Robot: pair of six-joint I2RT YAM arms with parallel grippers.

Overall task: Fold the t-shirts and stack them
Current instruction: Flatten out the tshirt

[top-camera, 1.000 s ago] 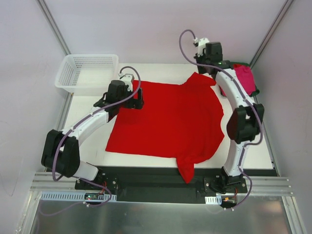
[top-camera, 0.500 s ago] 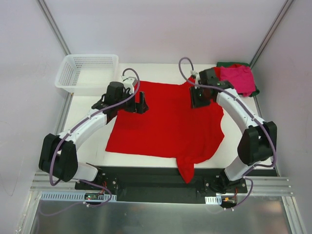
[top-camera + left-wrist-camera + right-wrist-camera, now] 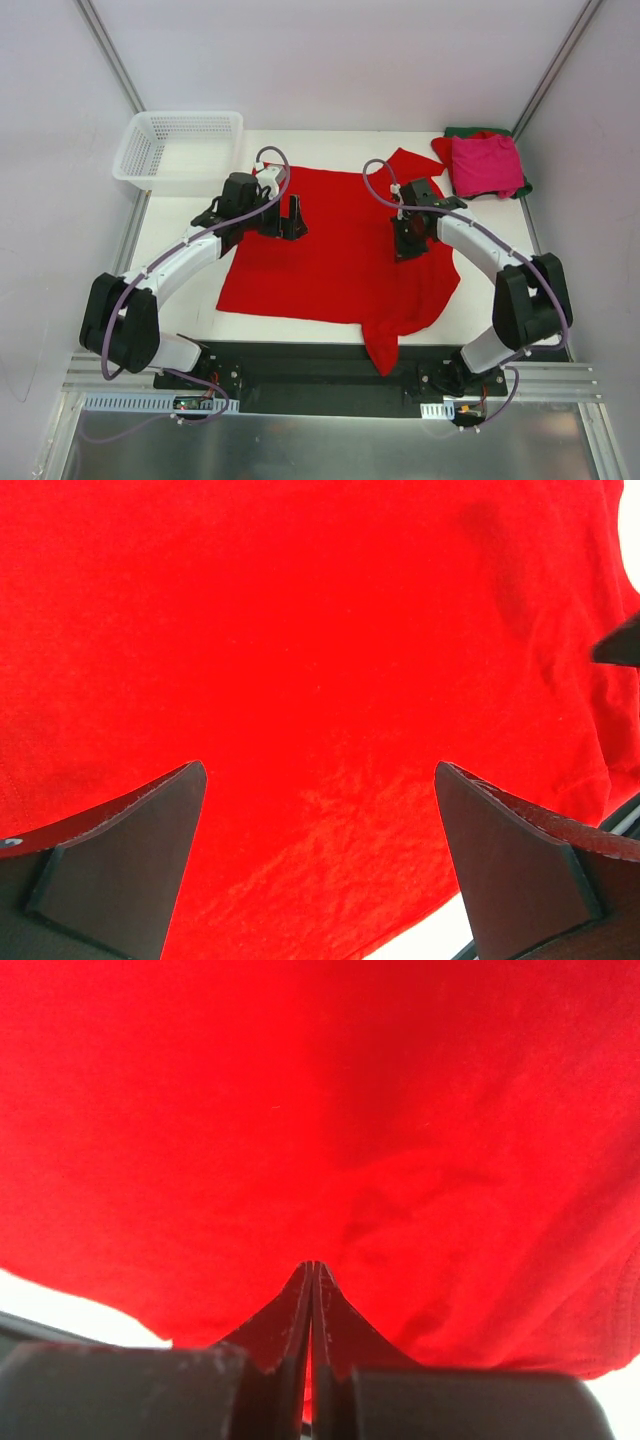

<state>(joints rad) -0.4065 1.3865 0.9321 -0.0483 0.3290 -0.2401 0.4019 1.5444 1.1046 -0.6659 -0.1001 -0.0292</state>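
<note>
A bright red t-shirt (image 3: 330, 265) lies spread flat across the middle of the table, one sleeve (image 3: 383, 350) hanging over the front edge. My left gripper (image 3: 290, 215) hovers over its upper left part, jaws wide open, only red cloth (image 3: 320, 660) beneath them (image 3: 320, 770). My right gripper (image 3: 403, 243) is low over the shirt's right part, fingers pressed together (image 3: 312, 1265); no cloth shows between the tips. At the back right a folded magenta-pink t-shirt (image 3: 487, 165) tops a stack, with a red edge (image 3: 441, 148) and a dark green one (image 3: 470, 131) showing under it.
A white mesh basket (image 3: 180, 150) stands at the back left corner. Bare white table (image 3: 500, 300) shows to the right of the shirt. A black rail (image 3: 320, 365) runs along the front edge between the arm bases.
My right arm swung from the back right stack down over the red shirt, opening and shutting on the way. The left gripper drifted slightly right over the shirt, staying open.
</note>
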